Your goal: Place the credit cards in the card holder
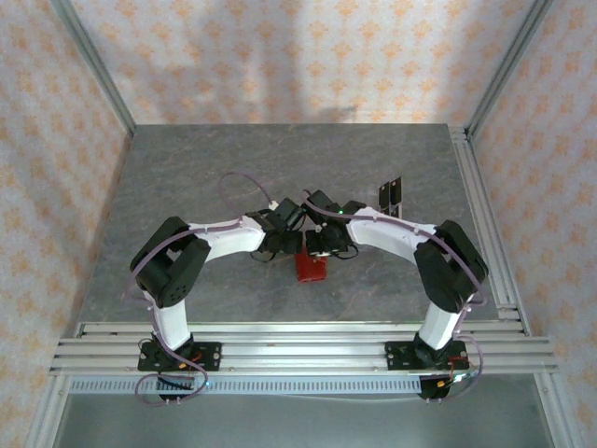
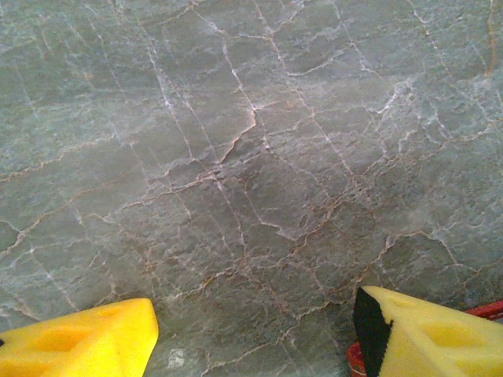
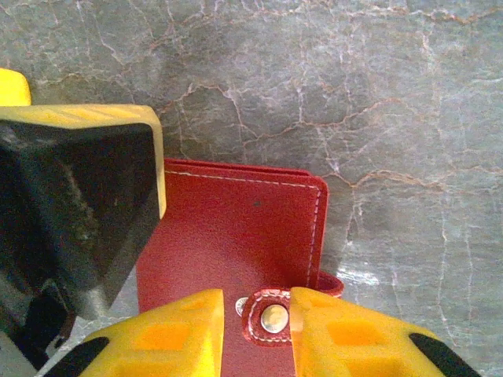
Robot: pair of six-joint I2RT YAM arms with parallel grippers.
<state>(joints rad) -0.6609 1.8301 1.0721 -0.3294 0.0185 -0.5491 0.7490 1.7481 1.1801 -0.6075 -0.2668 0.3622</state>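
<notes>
Near the middle of the grey veined table (image 1: 187,177), the red wallet (image 1: 312,268): flat, folded shut, white stitching along its edges, snap tab (image 3: 273,318) buttoned on the cover. Well apart from it, toward the far right of the table, the cards (image 1: 391,194): dark, glossy, lying on the stone outside the wallet; two of them, side by side. Over the wallet's far edge, left arm (image 1: 219,238) and right arm (image 1: 392,233) bent inward, wrists almost meeting. Low at the wallet, the right gripper (image 3: 258,302), its yellow fingers (image 3: 165,338) set close together with the tab between them; one finger touching the tab's edge, a sliver of red showing beside the other; pinching or merely straddling, cannot tell. Spread wide, the left gripper (image 2: 255,322), bare stone between its fingers; black pad (image 2: 369,330) of one finger next to a red edge of the wallet, at the lower right of the left wrist view. From the right wrist, a yellow-and-black finger (image 3: 78,196) of the left gripper at one side of the wallet, covering that edge; touching or just above it, cannot tell. Behind the table, patterned walls (image 1: 280,56) in pale orange; along its near edge, metal rails (image 1: 298,341) carrying both arms.
</notes>
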